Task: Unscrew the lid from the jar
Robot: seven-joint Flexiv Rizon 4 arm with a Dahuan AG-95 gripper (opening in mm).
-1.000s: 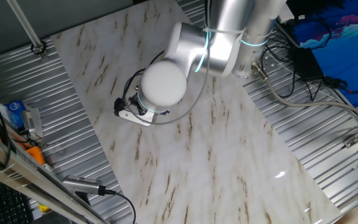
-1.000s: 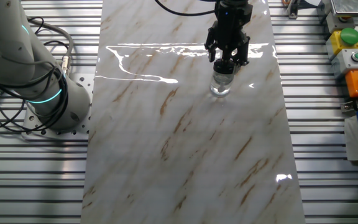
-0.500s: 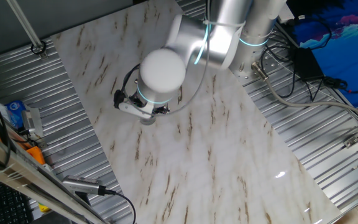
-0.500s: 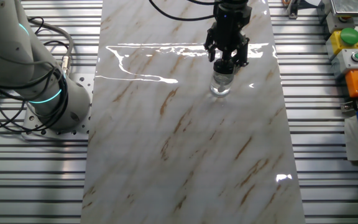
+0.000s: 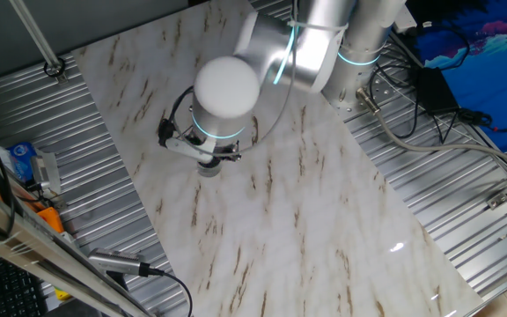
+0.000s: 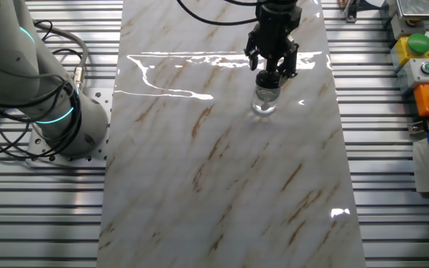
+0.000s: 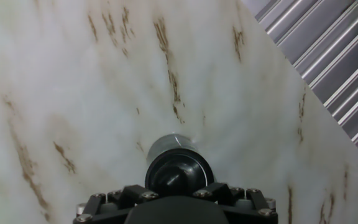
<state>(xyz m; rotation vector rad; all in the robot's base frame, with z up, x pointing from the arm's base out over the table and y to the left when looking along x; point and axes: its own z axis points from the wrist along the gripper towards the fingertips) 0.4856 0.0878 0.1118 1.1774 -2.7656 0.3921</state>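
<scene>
The black two-finger pincer point(image 6: 272, 73), open just above the small round black lid point(image 7: 179, 173), has risen slightly since a second ago, leaving it on the clear jar point(image 6: 265, 102).

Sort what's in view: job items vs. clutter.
Job:
lid, black cap on the jar
jar, clear, upright on the marble table
gripper, right above the lid

Lying about:
green button box beside the table
orange box
blue packet

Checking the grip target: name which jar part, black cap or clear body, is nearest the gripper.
The black lid: it tops the clear jar, directly under the gripper.
</scene>
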